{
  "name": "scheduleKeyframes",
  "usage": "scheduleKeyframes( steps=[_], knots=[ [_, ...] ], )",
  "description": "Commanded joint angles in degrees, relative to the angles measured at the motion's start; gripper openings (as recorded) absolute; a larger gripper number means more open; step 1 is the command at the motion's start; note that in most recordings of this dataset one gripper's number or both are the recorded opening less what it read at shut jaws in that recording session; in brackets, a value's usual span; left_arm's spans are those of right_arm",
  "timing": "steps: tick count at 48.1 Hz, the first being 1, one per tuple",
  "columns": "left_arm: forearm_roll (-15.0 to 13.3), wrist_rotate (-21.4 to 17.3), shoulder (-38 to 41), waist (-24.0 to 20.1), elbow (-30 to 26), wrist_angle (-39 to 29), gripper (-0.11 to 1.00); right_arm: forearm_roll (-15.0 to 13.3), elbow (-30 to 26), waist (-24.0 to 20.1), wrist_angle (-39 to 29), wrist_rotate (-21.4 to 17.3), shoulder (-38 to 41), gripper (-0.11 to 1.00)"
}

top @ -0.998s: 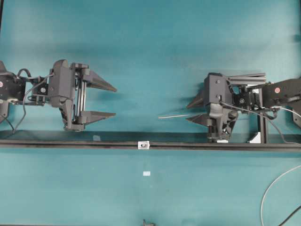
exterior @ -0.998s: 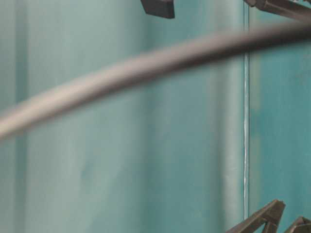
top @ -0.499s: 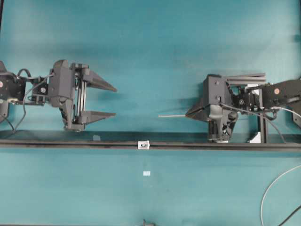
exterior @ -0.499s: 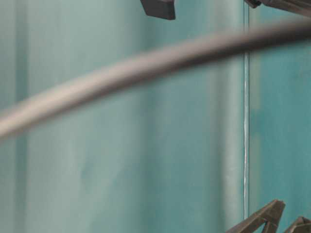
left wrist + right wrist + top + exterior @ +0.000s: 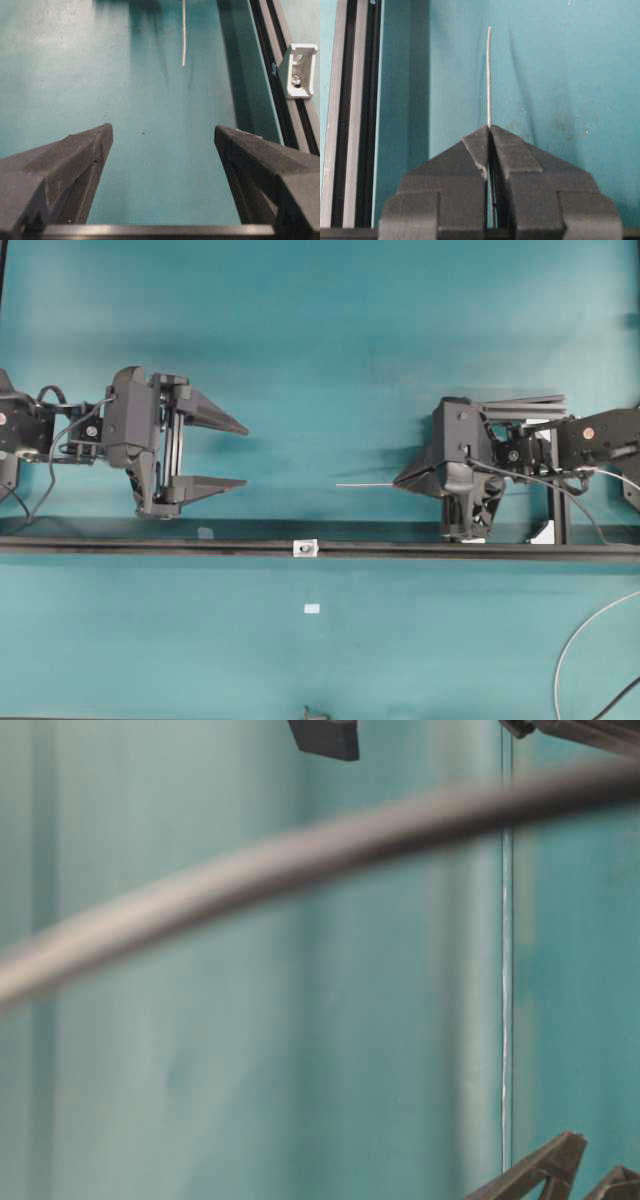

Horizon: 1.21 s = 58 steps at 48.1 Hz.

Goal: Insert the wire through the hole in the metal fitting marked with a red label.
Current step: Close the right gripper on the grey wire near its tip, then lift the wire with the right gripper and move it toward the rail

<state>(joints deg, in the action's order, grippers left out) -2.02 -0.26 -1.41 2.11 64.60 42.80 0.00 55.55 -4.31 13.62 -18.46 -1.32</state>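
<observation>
In the overhead view my right gripper (image 5: 397, 483) is shut on the wire (image 5: 365, 484), a thin silver-grey strand pointing left over the teal table. The right wrist view shows the wire (image 5: 489, 75) running straight out from the closed tips of that gripper (image 5: 490, 127). The metal fitting (image 5: 304, 548), a small silver block with a dark centre, sits on the black rail (image 5: 150, 545), below and left of the wire's free end. Its hole is too small to make out, and no red label shows. My left gripper (image 5: 246, 454) stands wide open and empty on the left. Its wrist view shows the gripper (image 5: 163, 135), the wire (image 5: 184, 35) ahead and the fitting (image 5: 298, 70) on the right.
The rail spans the table's width in front of both arms. Pale tape scraps lie on it (image 5: 205, 533) and just in front of it (image 5: 312, 609). A white cable (image 5: 580, 640) curves at the lower right. A blurred dark cable (image 5: 300, 860) crosses the table-level view.
My right gripper's jaws closed onto the wire, which now points straight left from the tips. The left arm has not moved.
</observation>
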Motion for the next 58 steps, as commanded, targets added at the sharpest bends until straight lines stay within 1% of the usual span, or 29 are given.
scheduleKeyframes(
  steps=[1,15,19,26,40,50,58],
  knots=[
    [-0.2,-0.1,-0.5,0.3,-0.7,0.5,0.83,-0.1,-0.4,0.2,0.6,0.1,-0.5,0.0],
    [-0.2,0.0,-0.9,0.3,-0.9,0.5,0.83,-0.1,-0.5,0.3,1.6,0.5,-0.8,0.0],
    [-0.2,0.0,-1.2,0.3,-1.0,0.4,0.83,-0.1,-0.4,0.4,2.5,0.5,-1.6,0.0],
    [-0.2,0.0,-2.1,0.2,-1.1,0.4,0.83,-0.1,-0.3,0.8,2.3,0.5,-3.0,0.0],
    [-0.3,0.1,-5.3,0.3,-0.8,-0.3,0.83,-0.1,-0.5,1.1,-1.9,0.7,-6.9,0.0],
    [-0.3,0.1,-6.8,0.2,-1.4,-3.5,0.83,-0.7,-0.5,1.5,-6.3,0.9,-10.5,0.0],
    [-0.3,0.1,-8.8,0.2,-1.7,-4.7,0.83,-0.9,-0.4,1.6,-7.4,0.9,-12.7,0.0]
  ],
)
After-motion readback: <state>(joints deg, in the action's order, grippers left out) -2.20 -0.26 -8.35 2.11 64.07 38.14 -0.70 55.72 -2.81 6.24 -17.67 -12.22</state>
